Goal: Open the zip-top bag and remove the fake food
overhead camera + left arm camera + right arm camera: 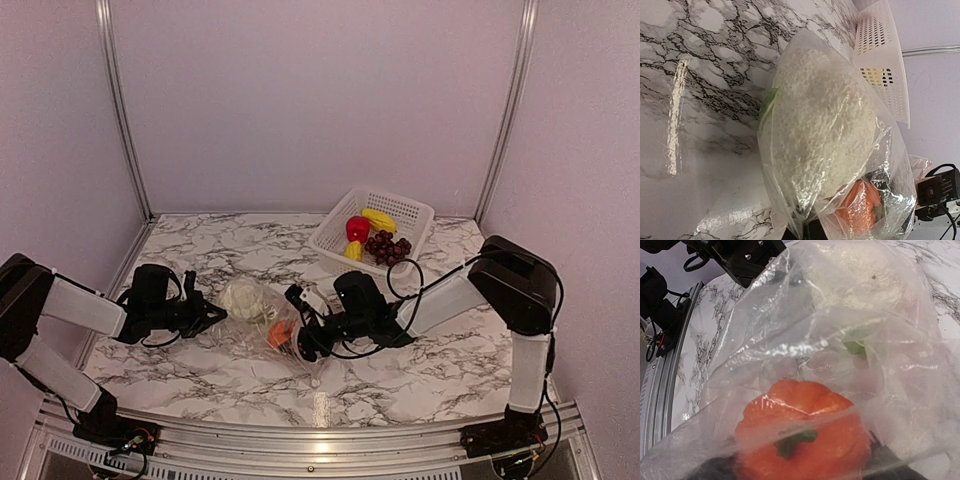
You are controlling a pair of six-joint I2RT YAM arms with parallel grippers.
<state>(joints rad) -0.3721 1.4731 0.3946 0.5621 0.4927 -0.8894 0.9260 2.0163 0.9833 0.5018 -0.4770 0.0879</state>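
Observation:
The clear zip-top bag (262,325) lies on the marble table between my two arms. Inside it sit a white lumpy piece (244,298) with a green leaf and an orange round piece (280,333). My left gripper (212,318) is shut on the bag's left edge; in the left wrist view the plastic bunches at its tips (807,232). My right gripper (800,466) reaches in from the right, its dark fingers on either side of the orange piece (800,435), closed against it under a plastic layer. The white piece (865,285) lies beyond.
A white perforated basket (405,210) stands at the back right and holds a red apple (357,228), purple grapes (387,246) and yellow fruits (378,218). In the left wrist view the basket (880,60) lies just past the bag. A metal rail runs along the near edge.

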